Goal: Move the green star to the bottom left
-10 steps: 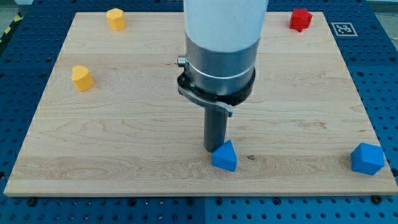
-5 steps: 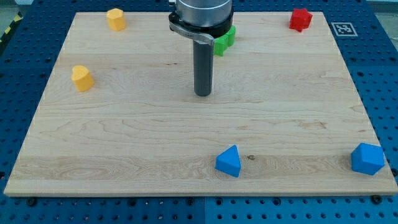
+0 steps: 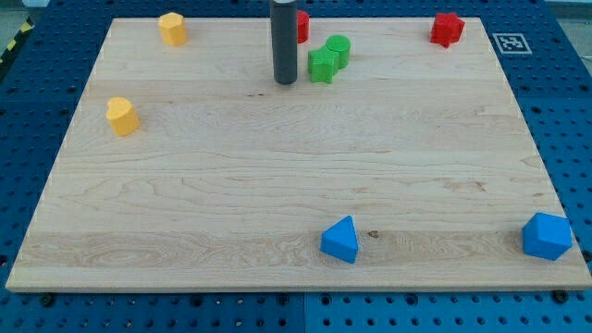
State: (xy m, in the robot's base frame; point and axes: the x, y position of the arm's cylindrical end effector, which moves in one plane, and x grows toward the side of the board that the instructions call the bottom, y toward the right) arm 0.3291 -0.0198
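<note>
My tip [image 3: 284,81], a plain rod with nothing to clamp, stands just left of the green star [image 3: 322,66], probably on its way around it, since a push toward the bottom left must come from the star's upper right.

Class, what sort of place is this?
Probably a robotics lab bench: a wooden board on a blue perforated table, a printed marker tag, and my tip left of the green star.

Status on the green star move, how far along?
Done: nothing; the green star sits near the view's top, touching a green cylinder. In hand: my tip stands just to its left. Left: the whole push down to the board's bottom-left corner.
</note>
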